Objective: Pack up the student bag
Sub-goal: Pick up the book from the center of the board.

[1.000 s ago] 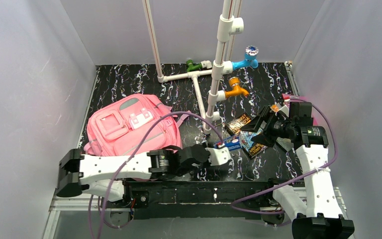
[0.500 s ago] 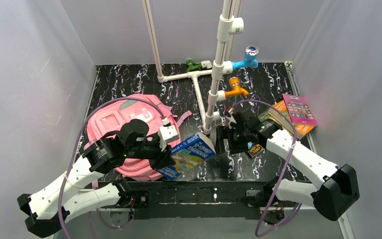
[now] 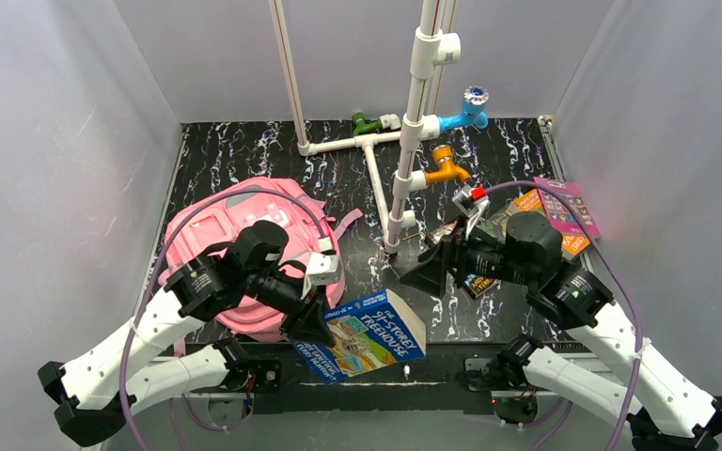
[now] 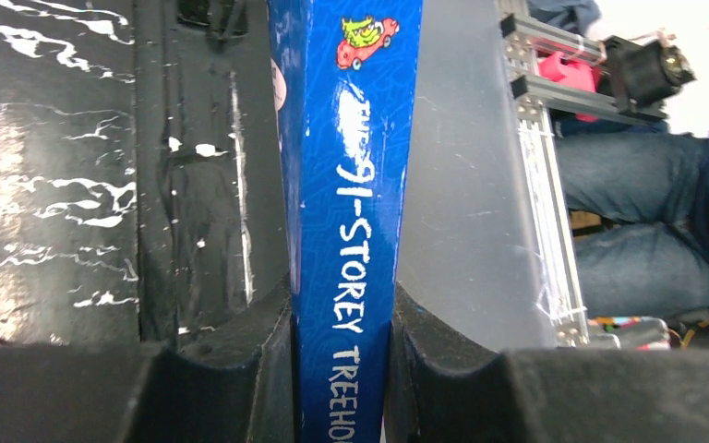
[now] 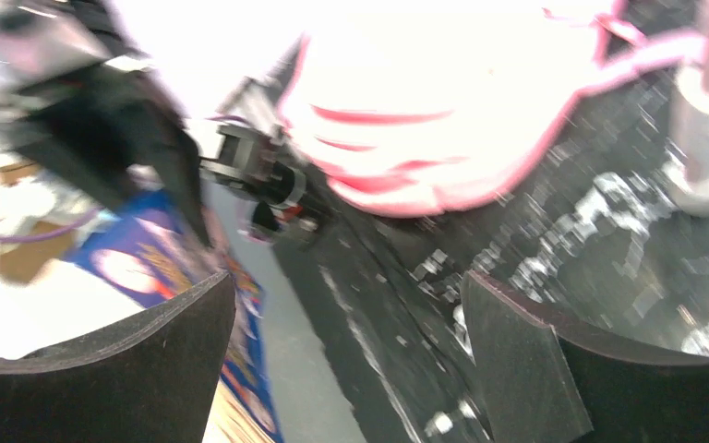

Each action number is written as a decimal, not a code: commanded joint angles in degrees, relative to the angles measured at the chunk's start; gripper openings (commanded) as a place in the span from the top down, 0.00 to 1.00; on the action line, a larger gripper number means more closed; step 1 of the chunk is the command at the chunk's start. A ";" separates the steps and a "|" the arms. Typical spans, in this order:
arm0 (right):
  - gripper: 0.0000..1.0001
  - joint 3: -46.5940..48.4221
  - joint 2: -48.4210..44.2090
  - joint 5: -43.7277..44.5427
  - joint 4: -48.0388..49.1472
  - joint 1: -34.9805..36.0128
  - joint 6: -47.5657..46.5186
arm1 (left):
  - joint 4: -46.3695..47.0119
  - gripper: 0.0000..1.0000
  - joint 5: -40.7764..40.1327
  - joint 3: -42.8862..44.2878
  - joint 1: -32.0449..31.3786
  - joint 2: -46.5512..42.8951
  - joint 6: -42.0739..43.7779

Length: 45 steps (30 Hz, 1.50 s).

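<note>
The pink student bag (image 3: 216,235) lies on the left of the black marbled table, partly under my left arm; the right wrist view shows it as an overexposed pink shape (image 5: 425,101). My left gripper (image 3: 312,319) is shut on a blue book (image 3: 368,334), "The 91-Storey Treehouse", held over the table's near edge right of the bag. In the left wrist view the black fingers (image 4: 240,369) squeeze the book's spine (image 4: 346,231). My right gripper (image 3: 435,270) hangs open and empty, pointing left toward the book, its fingers (image 5: 517,360) spread wide.
White pipework (image 3: 404,150) with green, blue and orange valves stands at the back centre. More books (image 3: 550,211) lie at the right behind my right arm. Grey walls enclose the table on three sides. A seated person's legs (image 4: 646,231) show beyond the front rail.
My left gripper has carried the blue book nearer and to the left, out over the table's near edge. My right arm has pulled back and raised, turning its gripper leftward while the jaws opened wider.
</note>
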 commanded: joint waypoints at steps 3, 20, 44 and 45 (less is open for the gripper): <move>0.02 4.28 5.51 -19.55 23.07 0.28 9.53 | 2.64 1.00 10.10 5.17 0.45 6.38 2.61; 0.11 4.35 4.83 -20.48 1.01 0.30 -3.39 | 3.08 1.00 0.72 8.80 2.81 7.67 0.88; 0.99 -6.65 5.15 -7.72 2.71 0.92 14.66 | -0.05 0.22 -46.28 8.44 3.30 5.01 -9.22; 0.99 -7.69 5.00 -5.90 1.72 0.90 17.24 | -0.58 0.17 -52.47 7.28 3.30 3.48 -9.31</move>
